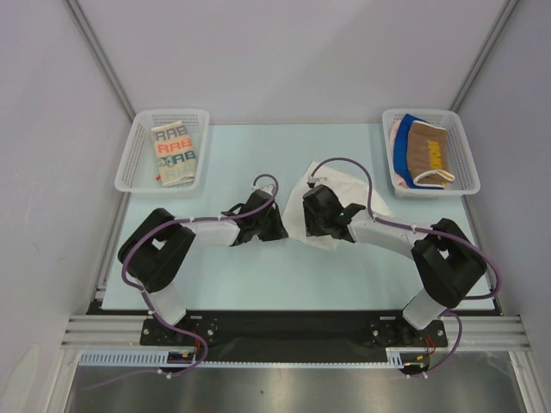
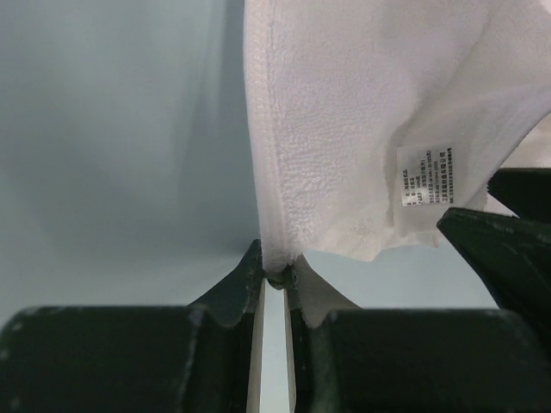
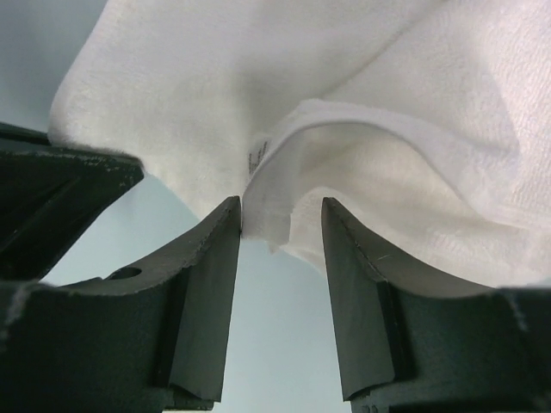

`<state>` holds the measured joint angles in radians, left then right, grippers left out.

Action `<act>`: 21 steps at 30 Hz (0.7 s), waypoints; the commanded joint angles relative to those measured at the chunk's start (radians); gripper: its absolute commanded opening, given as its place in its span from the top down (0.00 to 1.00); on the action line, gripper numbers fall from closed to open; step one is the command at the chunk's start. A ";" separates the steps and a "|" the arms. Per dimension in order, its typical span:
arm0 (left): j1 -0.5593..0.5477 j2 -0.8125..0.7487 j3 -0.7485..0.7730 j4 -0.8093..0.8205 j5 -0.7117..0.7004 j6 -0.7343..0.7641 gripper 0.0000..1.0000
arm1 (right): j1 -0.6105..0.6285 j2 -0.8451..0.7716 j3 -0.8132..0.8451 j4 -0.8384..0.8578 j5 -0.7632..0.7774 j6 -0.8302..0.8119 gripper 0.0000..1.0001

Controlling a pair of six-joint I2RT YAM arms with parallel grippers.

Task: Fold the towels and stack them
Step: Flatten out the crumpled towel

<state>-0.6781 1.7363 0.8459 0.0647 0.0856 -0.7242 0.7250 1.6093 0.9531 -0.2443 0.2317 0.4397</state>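
Note:
A plain white towel (image 1: 337, 182) lies rumpled at the table's middle, partly under my right gripper (image 1: 306, 215). My left gripper (image 1: 277, 229) sits just left of it. In the left wrist view the left gripper (image 2: 277, 268) is shut on a hemmed corner of the white towel (image 2: 344, 129), whose label hangs at the right. In the right wrist view the right gripper (image 3: 281, 219) stands open, with a folded edge of the white towel (image 3: 284, 86) lying between its tips and touching only the left finger (image 3: 211, 267). More towels sit in two baskets.
A white mesh basket (image 1: 138, 163) at the back left holds a folded cream lettered towel (image 1: 174, 153). Another basket (image 1: 463, 163) at the back right holds a brown towel (image 1: 428, 153) over blue and pink ones. The two grippers are close together.

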 commanded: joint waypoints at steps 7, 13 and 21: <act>0.009 -0.004 0.015 -0.013 0.008 0.025 1.00 | 0.103 0.035 0.142 -0.173 0.218 -0.045 0.54; 0.009 -0.006 0.010 -0.006 0.013 0.026 1.00 | 0.131 0.084 0.183 -0.196 0.250 -0.071 0.53; 0.011 -0.007 0.007 -0.005 0.017 0.026 1.00 | 0.211 0.150 0.251 -0.257 0.342 -0.078 0.52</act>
<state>-0.6773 1.7363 0.8459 0.0647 0.0910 -0.7238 0.9112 1.7508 1.1561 -0.4702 0.4965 0.3717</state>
